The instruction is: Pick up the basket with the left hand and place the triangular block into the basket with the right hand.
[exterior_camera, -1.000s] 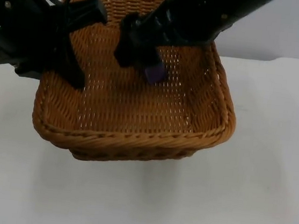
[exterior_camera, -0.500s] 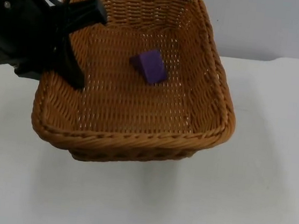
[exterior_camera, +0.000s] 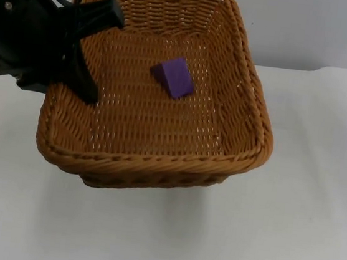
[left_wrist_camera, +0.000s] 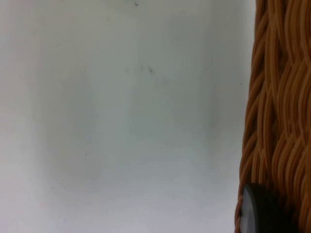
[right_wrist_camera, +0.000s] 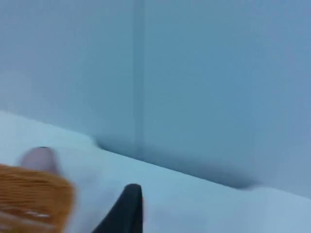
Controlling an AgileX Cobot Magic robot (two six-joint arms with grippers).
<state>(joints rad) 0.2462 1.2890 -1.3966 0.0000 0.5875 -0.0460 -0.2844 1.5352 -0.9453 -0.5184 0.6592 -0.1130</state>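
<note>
The left gripper (exterior_camera: 85, 54) pinches the left rim of the wicker basket (exterior_camera: 156, 169), one finger inside the wall, one outside — the basket is held above the white table (exterior_camera: 300, 232). The purple triangular block (exterior_camera: 174, 77) lies on the basket's floor, toward the back. The right gripper's fingertip (right_wrist_camera: 127, 208) points toward the grey partition wall (right_wrist_camera: 204, 82); I cannot tell its state.

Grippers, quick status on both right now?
Left gripper: shut on the basket at its left rim, with the purple triangular block lying inside.
Right gripper: off the basket, facing the partition wall; open or shut cannot be told.
</note>
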